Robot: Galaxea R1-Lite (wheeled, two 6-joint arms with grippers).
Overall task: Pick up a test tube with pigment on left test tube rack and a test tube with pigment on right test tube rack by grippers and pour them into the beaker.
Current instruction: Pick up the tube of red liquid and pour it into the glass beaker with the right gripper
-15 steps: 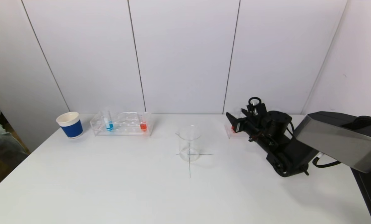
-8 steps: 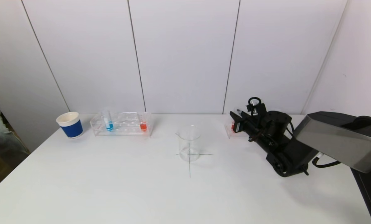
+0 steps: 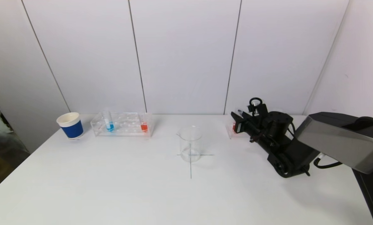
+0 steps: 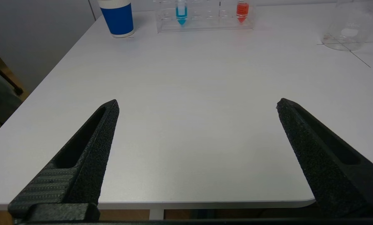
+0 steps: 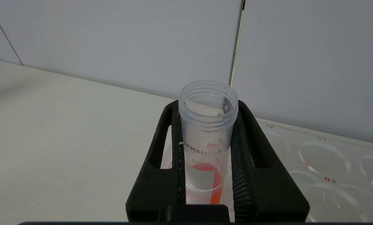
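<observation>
Right wrist view: jaws around red-pigment tube [image 5: 207, 125].

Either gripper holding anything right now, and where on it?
Right gripper grips the red-pigment test tube on its upper body below the rim, tube in the rack. Left gripper holds nothing.

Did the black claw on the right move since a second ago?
Yes. The right gripper squeezed its fingers together on the red test tube while staying put beside the right test tube rack.

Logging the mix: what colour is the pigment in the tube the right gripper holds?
Red pigment in the tube; clearest in the right wrist view.
</observation>
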